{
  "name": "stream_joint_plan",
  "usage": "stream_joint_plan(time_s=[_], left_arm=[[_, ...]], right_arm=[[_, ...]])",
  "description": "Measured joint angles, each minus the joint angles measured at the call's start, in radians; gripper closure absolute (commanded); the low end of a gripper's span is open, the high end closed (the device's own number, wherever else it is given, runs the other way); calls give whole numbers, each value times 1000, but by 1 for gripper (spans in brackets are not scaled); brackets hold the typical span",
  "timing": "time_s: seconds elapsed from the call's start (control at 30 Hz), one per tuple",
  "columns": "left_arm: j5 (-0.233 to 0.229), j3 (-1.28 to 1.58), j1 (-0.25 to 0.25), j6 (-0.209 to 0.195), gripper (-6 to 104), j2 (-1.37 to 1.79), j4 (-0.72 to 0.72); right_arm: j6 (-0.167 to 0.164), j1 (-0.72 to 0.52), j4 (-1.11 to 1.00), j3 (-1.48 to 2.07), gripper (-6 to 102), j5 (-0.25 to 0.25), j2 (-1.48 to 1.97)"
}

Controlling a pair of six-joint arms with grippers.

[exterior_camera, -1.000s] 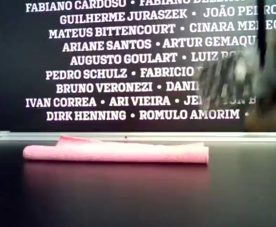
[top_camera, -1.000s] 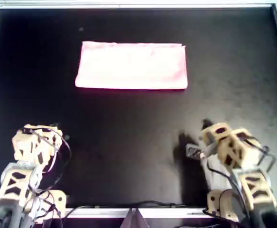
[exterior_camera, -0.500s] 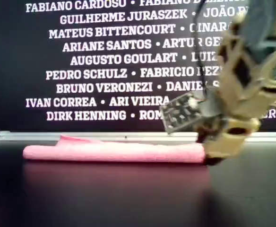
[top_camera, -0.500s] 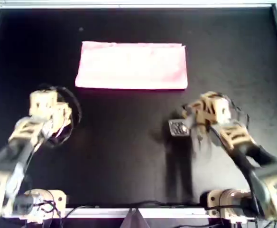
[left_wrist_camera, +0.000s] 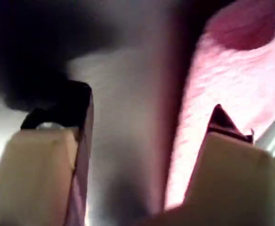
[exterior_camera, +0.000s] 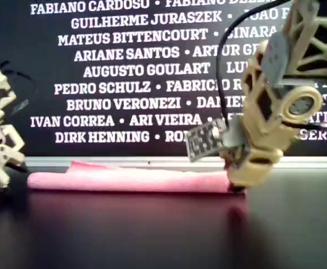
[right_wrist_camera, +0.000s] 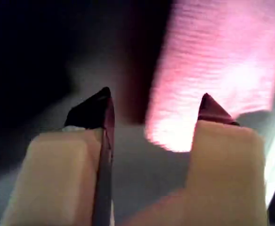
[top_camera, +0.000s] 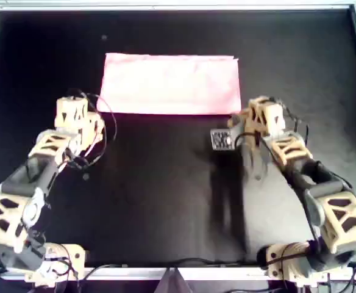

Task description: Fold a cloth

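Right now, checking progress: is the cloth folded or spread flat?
Folded. The cloth lies as a long rectangle overhead, and the exterior view shows a thick rounded edge, with layers stacked.

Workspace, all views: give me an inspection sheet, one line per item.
Surface: black table with a light metal rim; bare apart from the cloth.
Job's things: pink cloth lies flat as a folded rectangle toward the overhead view's top.
Clutter: nothing seen.
Hands: left hand open, one finger over the cloth's edge, nothing held; right hand open at a cloth corner, nothing held.
Cables: black wires loop on both arms' wrists; more run along the overhead view's bottom rim.
Surroundings: black backdrop printed with white names behind the table in the exterior view.
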Motion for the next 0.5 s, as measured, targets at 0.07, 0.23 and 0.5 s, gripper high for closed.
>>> stream_joint_plan(time_s=[0.07, 0.23, 0.5], left_arm=[[0, -37, 0, 0, 11, -28, 0], [0, -132, 0, 0, 12, -106, 0], [3, -261, 0, 0, 12, -222, -6]], right_arm=[[0, 0, 0, -31, 22, 0, -25], [-3, 2, 0, -95, 23, 6, -69], [-3, -11, 49, -184, 23, 83, -123]])
